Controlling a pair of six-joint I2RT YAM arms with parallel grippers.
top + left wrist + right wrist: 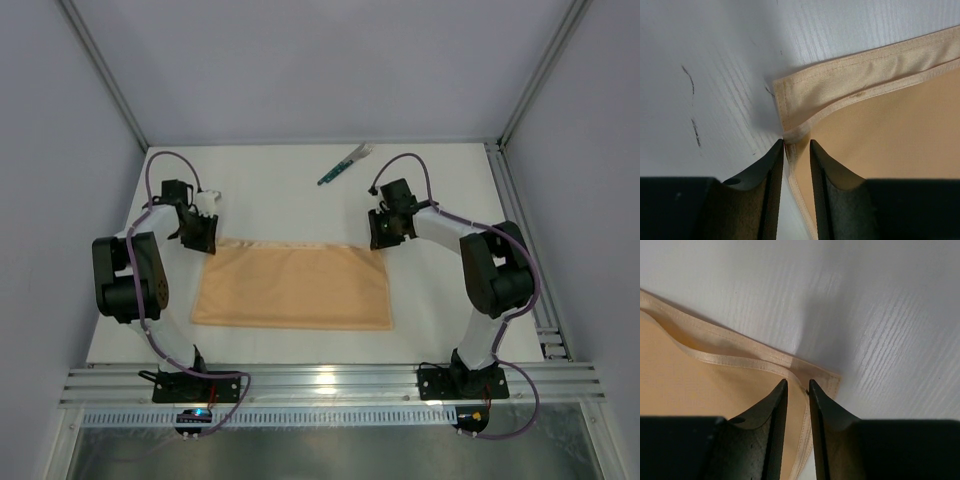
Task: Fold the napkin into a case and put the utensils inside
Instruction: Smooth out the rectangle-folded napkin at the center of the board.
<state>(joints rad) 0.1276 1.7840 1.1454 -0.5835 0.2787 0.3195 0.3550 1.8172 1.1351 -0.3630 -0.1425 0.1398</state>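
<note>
Left gripper (797, 144) fingers stand slightly parted, straddling the hem of the napkin (290, 285) at its far left corner; nothing is clamped. Right gripper (798, 382) is likewise a little apart over the far right corner, with the cloth slack beneath. Napkin lies folded double, a flat rectangle on the table (270, 180) between both arms. Utensils (345, 165) lie well apart, beyond its far edge.

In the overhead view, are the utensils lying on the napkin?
No, the utensils lie on the bare table beyond the far edge of the napkin, clearly apart from it.
</note>
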